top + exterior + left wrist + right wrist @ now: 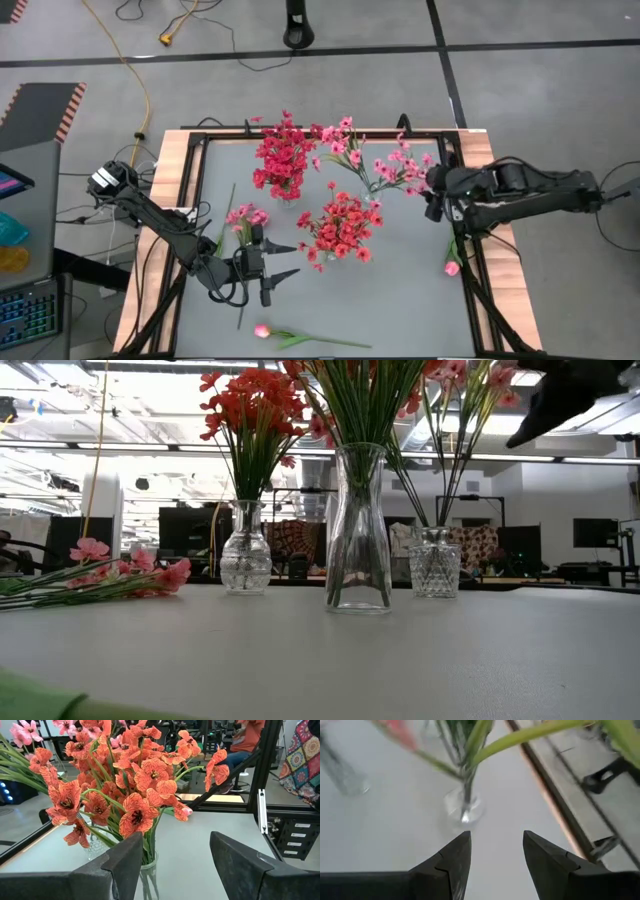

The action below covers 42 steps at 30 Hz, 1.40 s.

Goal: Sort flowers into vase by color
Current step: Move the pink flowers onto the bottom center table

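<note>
Three glass vases stand on the grey table: deep crimson sprays (281,160) at the far middle, light pink sprays (375,165) far right, red-orange sprays (340,225) in the centre. A loose light pink spray (243,215) lies flat near the left side, also showing in the low view (100,575). One pink tulip (262,330) lies by the near edge, another (452,267) by the right edge. My left gripper (296,260) is open, left of the red-orange vase (150,870), touching nothing. My right gripper (430,198) is open, above and right of the pink vase (465,810).
A black frame and wooden border (170,200) run around the table. Bare grey table (400,300) lies near and right of the centre vase. In the low view the tall centre vase (358,530) stands in front of the two shorter ones. A person sits in the room beyond (245,740).
</note>
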### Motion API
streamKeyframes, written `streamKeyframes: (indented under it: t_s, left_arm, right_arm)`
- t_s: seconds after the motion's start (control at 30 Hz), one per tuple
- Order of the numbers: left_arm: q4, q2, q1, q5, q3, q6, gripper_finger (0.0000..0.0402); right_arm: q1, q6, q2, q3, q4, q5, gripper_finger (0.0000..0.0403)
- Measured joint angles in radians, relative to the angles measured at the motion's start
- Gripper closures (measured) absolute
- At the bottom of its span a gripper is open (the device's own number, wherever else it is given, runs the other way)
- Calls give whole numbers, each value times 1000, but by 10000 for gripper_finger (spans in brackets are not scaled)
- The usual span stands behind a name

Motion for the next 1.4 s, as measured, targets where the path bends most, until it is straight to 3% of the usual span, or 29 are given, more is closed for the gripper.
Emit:
streamKeyframes:
  t_s: [0.27,0.43,0.67,0.97,1.4]
  left_arm:
    - [0,0,0,0,0,0,181]
    - [0,0,0,-9,0,-19,181]
    - [1,0,0,-10,0,-48,181]
    - [0,0,0,-13,0,-49,181]
    - [-10,0,0,-2,0,-51,181]
  right_arm:
    - [0,-2,22,25,-241,-311,197]
    - [0,-2,90,25,-435,-412,198]
    - [30,-48,240,24,-532,-455,209]
    - [168,-81,490,24,-544,-468,230]
    - [325,-125,786,24,-549,-546,232]
